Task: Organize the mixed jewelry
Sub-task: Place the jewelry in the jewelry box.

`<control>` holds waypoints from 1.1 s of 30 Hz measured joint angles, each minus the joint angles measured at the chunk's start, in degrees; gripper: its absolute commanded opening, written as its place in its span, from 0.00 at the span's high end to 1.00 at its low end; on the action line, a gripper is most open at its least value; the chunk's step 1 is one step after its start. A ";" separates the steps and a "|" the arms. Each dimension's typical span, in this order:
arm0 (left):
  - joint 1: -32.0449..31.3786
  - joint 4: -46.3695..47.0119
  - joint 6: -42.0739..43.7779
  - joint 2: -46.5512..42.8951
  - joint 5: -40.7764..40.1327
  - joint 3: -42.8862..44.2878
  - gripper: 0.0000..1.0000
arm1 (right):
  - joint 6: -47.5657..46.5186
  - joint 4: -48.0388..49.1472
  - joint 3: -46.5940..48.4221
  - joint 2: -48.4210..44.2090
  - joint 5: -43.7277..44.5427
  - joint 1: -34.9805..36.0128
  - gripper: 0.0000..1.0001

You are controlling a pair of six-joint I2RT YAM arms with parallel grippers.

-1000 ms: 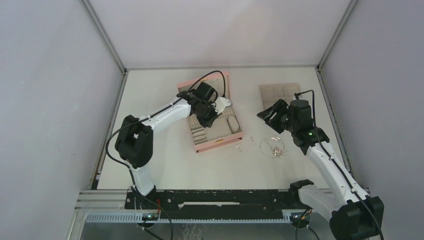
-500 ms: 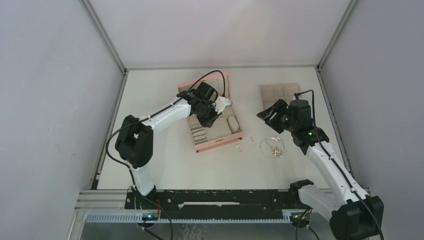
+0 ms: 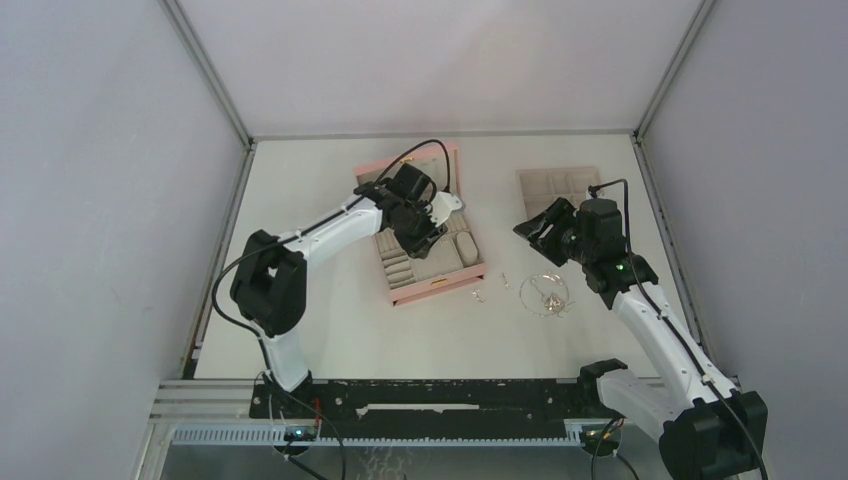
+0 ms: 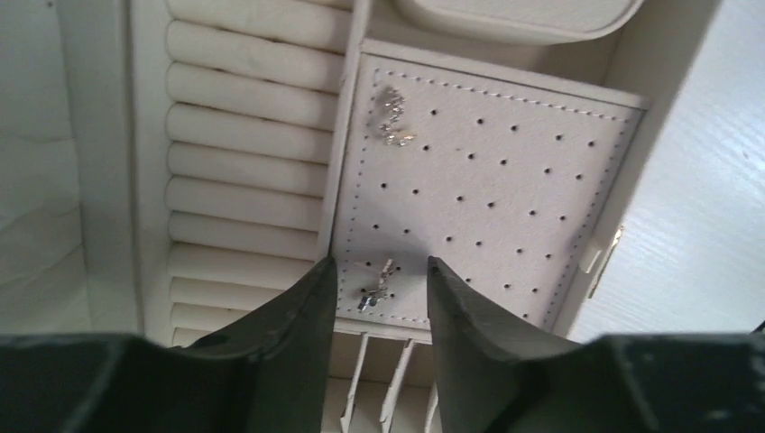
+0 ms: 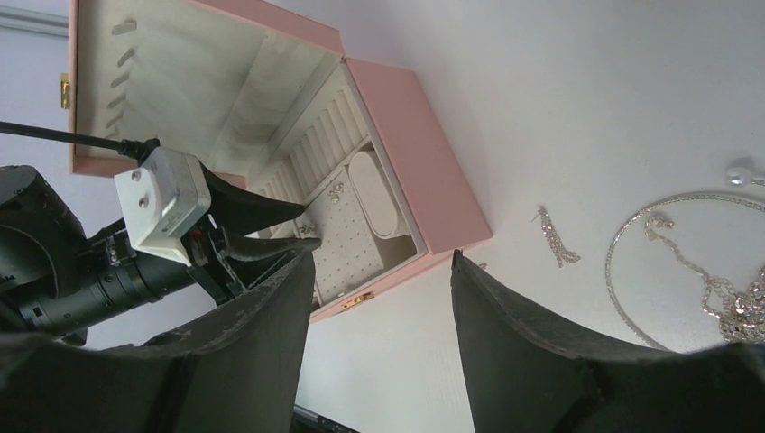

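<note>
Left wrist view alone: a tiny silver earring (image 4: 376,287) lies on the perforated panel (image 4: 487,198) of the pink box (image 5: 424,153). It sits between the parted tips of the left pincer (image 4: 379,266), untouched. A second silver piece (image 4: 393,117) lies beside the ring rolls (image 4: 244,162).
Right wrist view alone: the right pincer (image 5: 379,262) gapes wide, empty. The chain necklace (image 5: 713,293) and a loose earring (image 5: 552,236) lie on the desk (image 5: 559,90).
Hidden: in the top view the left arm covers part of the panel.
Cut off: the necklace, at the right wrist view's edge.
Beige compartment tray (image 3: 555,185): contents too small to tell.
</note>
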 measured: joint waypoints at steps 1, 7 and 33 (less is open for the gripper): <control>-0.02 -0.15 -0.24 0.00 0.37 0.00 0.50 | 0.00 0.00 0.00 0.02 0.00 0.00 0.34; -0.48 -0.24 -0.74 -0.07 0.24 0.00 0.49 | 0.00 0.02 0.00 0.07 -0.02 0.00 0.34; -0.44 0.59 -4.74 -3.39 -1.36 1.07 0.64 | 0.04 -0.02 0.00 0.07 -0.24 0.00 0.34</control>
